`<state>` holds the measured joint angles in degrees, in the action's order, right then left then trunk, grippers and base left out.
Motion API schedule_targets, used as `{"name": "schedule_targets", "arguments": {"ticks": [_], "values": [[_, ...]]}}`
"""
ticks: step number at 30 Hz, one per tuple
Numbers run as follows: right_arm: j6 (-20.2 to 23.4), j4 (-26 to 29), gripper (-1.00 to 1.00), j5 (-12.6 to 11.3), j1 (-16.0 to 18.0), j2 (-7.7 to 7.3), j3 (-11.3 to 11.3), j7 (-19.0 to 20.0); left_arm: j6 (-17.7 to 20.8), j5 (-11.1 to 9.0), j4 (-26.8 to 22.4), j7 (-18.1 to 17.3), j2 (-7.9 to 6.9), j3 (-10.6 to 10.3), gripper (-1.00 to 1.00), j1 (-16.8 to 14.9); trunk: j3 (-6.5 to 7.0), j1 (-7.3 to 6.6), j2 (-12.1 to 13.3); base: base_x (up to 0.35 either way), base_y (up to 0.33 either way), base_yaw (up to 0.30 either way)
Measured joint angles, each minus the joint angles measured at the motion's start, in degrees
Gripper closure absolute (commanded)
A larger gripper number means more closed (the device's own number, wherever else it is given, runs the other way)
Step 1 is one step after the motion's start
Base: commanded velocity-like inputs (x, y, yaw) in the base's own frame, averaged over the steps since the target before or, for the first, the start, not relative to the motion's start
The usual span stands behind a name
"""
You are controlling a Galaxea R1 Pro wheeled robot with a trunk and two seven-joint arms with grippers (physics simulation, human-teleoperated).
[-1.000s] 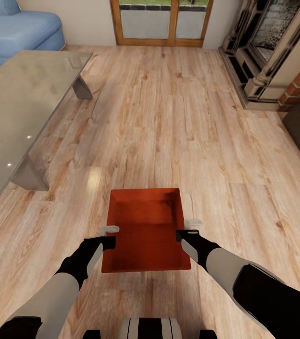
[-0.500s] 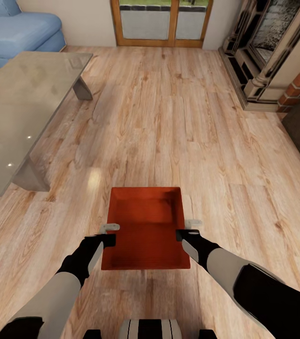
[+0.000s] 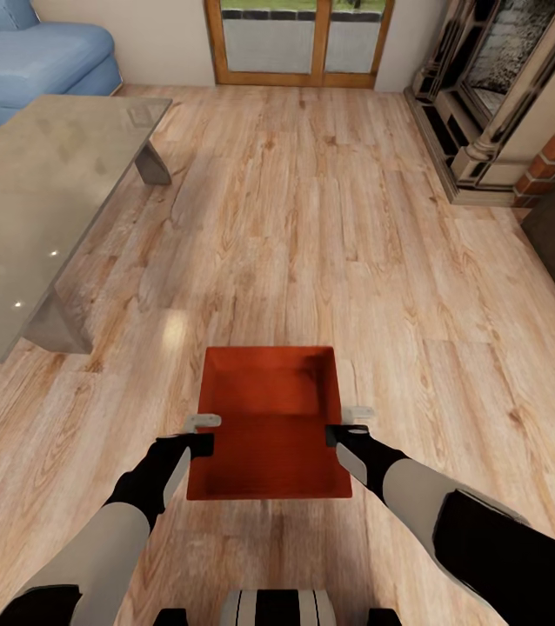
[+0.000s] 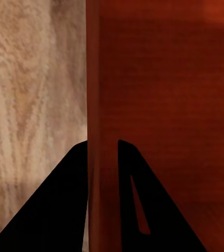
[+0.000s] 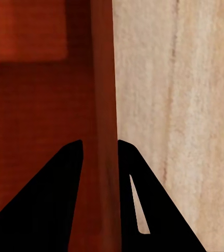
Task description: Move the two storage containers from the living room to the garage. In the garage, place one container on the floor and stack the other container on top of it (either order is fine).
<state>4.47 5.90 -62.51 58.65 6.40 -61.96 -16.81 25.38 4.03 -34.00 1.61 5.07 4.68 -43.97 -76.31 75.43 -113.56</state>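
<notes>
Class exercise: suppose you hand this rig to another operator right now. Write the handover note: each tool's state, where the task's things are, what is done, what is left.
Left tool: shut on the left side wall of the storage container, one finger inside and one outside.
Right tool: shut the same way on the container's right wall.
The container is open-topped and carried between both arms in front of the trunk, above the light wood plank flooring of the living room, with the glass-topped table ahead to the left and the fireplace ahead to the right.
Done: one container grasped with both tools.
Left: carry it to the garage floor, fetch the second container, stack the two.
</notes>
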Motion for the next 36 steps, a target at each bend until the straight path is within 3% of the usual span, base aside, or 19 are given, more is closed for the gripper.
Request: {"name": "schedule_targets", "arguments": {"ticks": [5,6,7,36], "values": [[0.01,0.01,1.00,-3.53,0.00,0.00,-3.47,-0.27,0.00,0.20,0.34,-0.23,-0.04,0.24,1.00,0.00,0.00,0.00,0.00,0.000,0.000,0.000],[1.25,0.02,1.00,8.70,0.01,0.24,7.86,0.07,-0.20,-4.26,0.51,0.94,-1.04,-3.45,1.00,-0.01,0.00,0.00,0.00,0.000,0.000,0.000],[0.94,0.00,1.00,9.61,0.01,0.36,8.82,0.05,-0.28,-4.55,0.24,0.99,-1.20,-3.67,1.00,0.00,0.00,0.00,0.00,0.000,0.000,0.000],[0.29,-0.56,1.00,9.44,0.10,0.66,8.65,0.21,-0.86,-4.72,0.47,0.91,-1.33,-3.76,1.00,0.00,0.00,0.00,0.00,0.000,0.000,0.000]]}}
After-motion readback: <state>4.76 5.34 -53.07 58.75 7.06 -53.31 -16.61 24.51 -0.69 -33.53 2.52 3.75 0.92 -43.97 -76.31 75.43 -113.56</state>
